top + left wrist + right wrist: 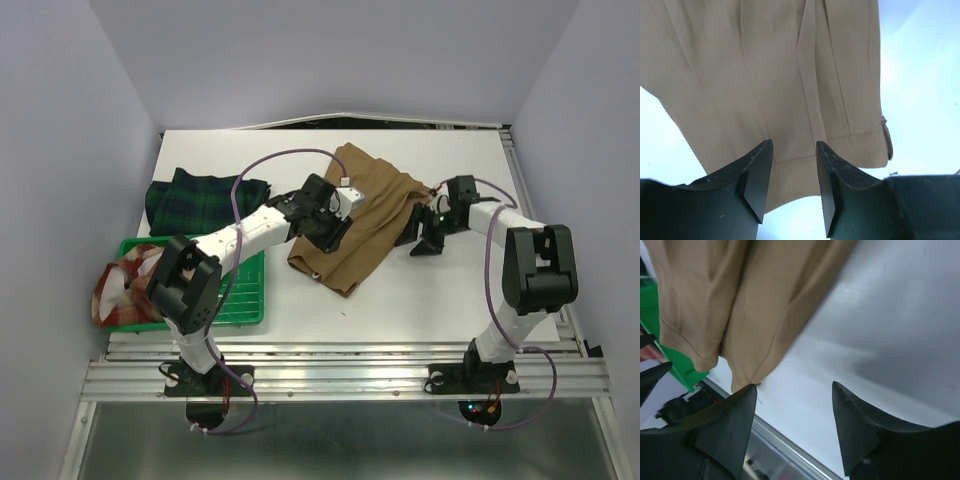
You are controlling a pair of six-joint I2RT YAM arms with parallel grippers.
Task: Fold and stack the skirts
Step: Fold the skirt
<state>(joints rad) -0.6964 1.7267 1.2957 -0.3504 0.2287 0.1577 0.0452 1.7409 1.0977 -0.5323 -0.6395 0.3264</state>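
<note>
White tabletop (450, 290), with the tan pleated skirt (372, 215) lying mid-table, its long axis slanting from far-right to near-left. The left gripper (794, 145) hangs right over the cloth on its left side, fingers spread and pinching nothing. The right gripper (794, 387) sits just off the skirt's right edge over bare table, also wide apart. So the left is nearer, and I'd guess the right has to slide in toward the cloth first.

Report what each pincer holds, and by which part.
Nothing is held. The left pincer is open over the tan skirt; the right pincer is open beside its edge.
</note>
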